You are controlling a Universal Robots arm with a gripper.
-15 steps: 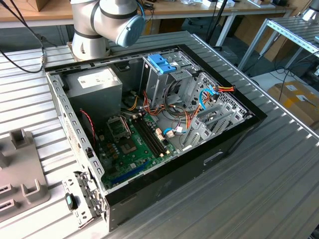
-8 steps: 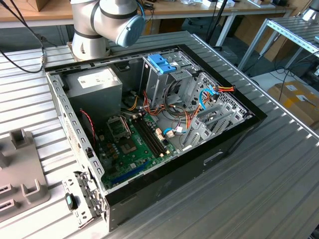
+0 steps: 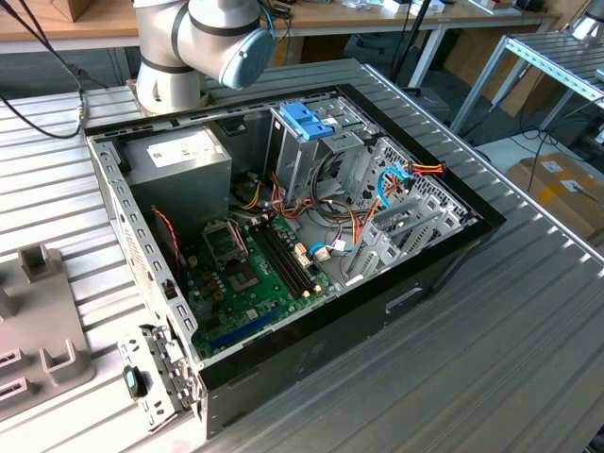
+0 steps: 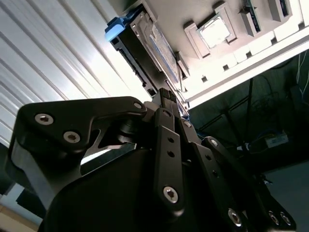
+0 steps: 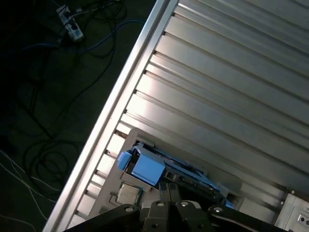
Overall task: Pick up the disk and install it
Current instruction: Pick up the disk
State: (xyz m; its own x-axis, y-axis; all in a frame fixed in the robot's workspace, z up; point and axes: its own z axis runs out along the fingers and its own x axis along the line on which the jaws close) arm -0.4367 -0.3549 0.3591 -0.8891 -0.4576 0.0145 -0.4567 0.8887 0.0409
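Second wrist view: dark flat disk point(image 4: 145, 50) with blue end rail; tool point(image 4: 166, 96) closed empty, just beside it.

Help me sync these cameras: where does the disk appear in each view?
Exterior view: the grey tray lies cut off at the exterior view's left edge, on the ribbed table.
Second wrist view: the disk sits at the tray's edge, just past the gripper.
First wrist view: the disk lies beyond the gripper, beside the processor.
Shared landmark: the ribbed table.
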